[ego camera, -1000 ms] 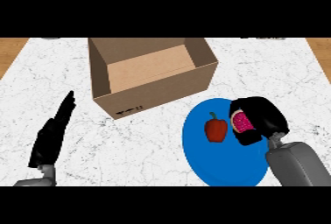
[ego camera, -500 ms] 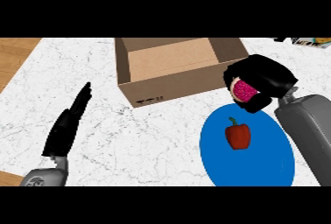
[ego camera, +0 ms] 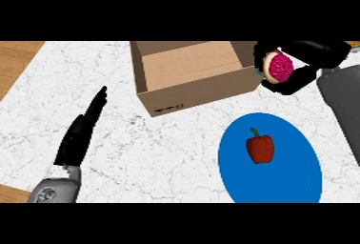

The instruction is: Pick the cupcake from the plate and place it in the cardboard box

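My right hand [ego camera: 304, 62] is shut on the pink-frosted cupcake [ego camera: 279, 66] and holds it in the air at the right rim of the open cardboard box [ego camera: 190, 74]. The cupcake hangs just outside the box's right wall, tilted toward it. Below lies the blue plate [ego camera: 281, 186], carrying only a red bell pepper [ego camera: 260, 147]. My left hand [ego camera: 83, 129] rests open on the counter at the left, fingers pointing up toward the box.
The white marble counter [ego camera: 141, 157] spreads between the left hand and the plate. Wooden floor [ego camera: 17, 59] shows beyond the counter's left edge. The grey right forearm [ego camera: 341, 100] runs down the right side.
The right hand has lifted the cupcake off the plate and carried it up to the box's right rim. The view has shifted, so box and plate sit further right.
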